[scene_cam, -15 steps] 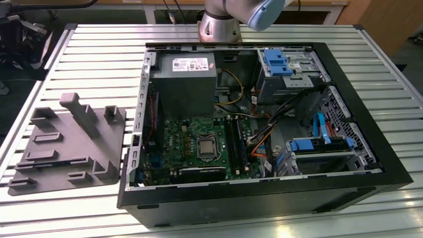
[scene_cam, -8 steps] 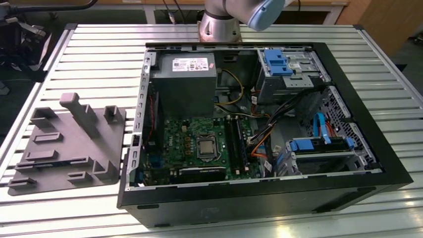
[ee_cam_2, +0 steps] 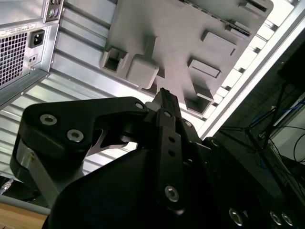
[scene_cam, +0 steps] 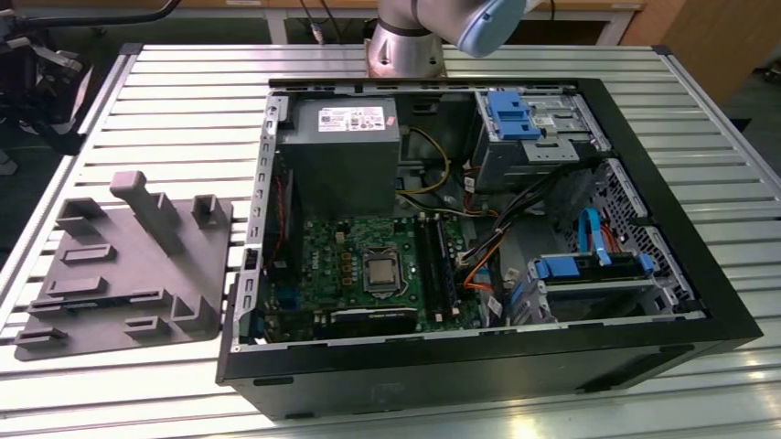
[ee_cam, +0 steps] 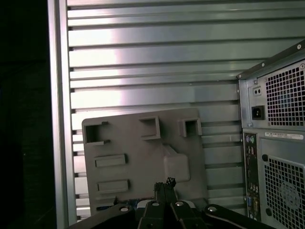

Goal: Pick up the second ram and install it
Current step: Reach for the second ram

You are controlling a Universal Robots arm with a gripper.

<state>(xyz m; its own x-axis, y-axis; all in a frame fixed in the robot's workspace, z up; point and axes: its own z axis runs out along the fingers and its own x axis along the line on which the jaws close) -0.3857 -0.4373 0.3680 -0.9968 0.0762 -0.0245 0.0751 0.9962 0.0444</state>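
Note:
My gripper (ee_cam: 164, 182) hangs above the grey moulded fixture tray (ee_cam: 143, 152), with its black fingers pressed together and nothing between them. In the second wrist view the gripper (ee_cam_2: 164, 93) points at the same tray (ee_cam_2: 181, 33). The tray (scene_cam: 123, 274) lies on the slatted table at the exterior view's left, beside the open computer case (scene_cam: 488, 357). A thin dark strip (scene_cam: 98, 299) sits in the tray's long slot, and I cannot tell whether it is the second ram. Inside the case lies the green motherboard (scene_cam: 329, 256) with its black memory slots (scene_cam: 437, 265).
The case's rear panel (ee_cam: 276, 157), with vents and ports, stands close beside the tray. The table's edge rail (ee_cam: 59, 119) runs along the tray's other side. The arm's base (scene_cam: 409, 41) stands behind the case. Cables and blue drive brackets (scene_cam: 586, 265) crowd the case's right half.

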